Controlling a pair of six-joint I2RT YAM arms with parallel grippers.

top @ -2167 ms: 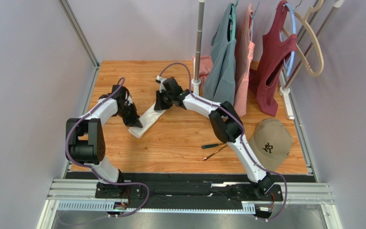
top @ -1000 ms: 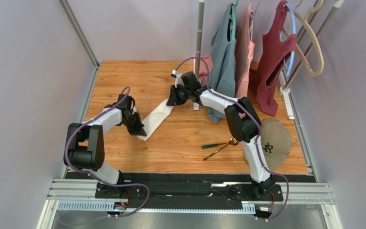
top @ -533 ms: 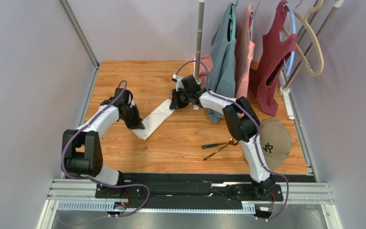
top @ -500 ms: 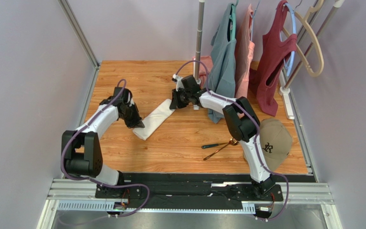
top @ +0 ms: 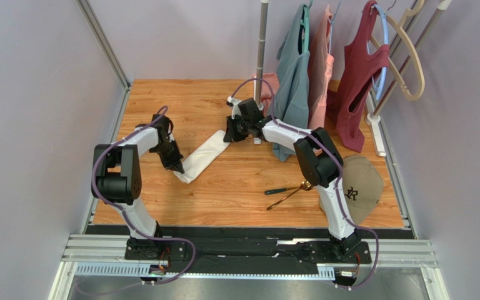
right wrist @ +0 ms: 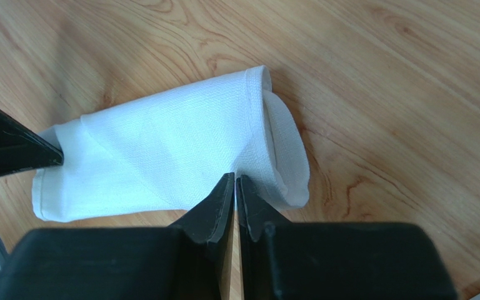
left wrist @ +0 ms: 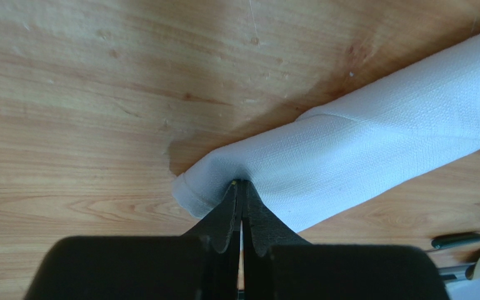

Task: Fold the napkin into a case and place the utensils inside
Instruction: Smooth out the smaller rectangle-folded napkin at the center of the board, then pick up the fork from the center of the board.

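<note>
The white napkin (top: pixel 202 155) lies folded into a long narrow strip on the wooden table, running diagonally. My left gripper (top: pixel 175 166) is shut on its near-left end (left wrist: pixel 224 175). My right gripper (top: pixel 229 135) is shut on its far-right end (right wrist: pixel 249 156), where the fold gapes open like a tube mouth. The strip is stretched between the two grippers. The utensils (top: pixel 284 194), two slim pieces with dark handles and a gold head, lie crossed on the table at the near right, away from both grippers; a dark handle also shows in the left wrist view (left wrist: pixel 464 240).
A tan cap (top: pixel 356 187) lies at the right beside the utensils. A clothes rack pole (top: pixel 260 56) stands just behind my right gripper, with hanging garments (top: pixel 295 69) and a maroon top (top: pixel 358 75) to its right. Grey walls bound the table.
Both grippers shifted the napkin slightly to the right and stretched it out. In the last half second the left arm's elbow swung forward while the napkin stayed almost in place.
</note>
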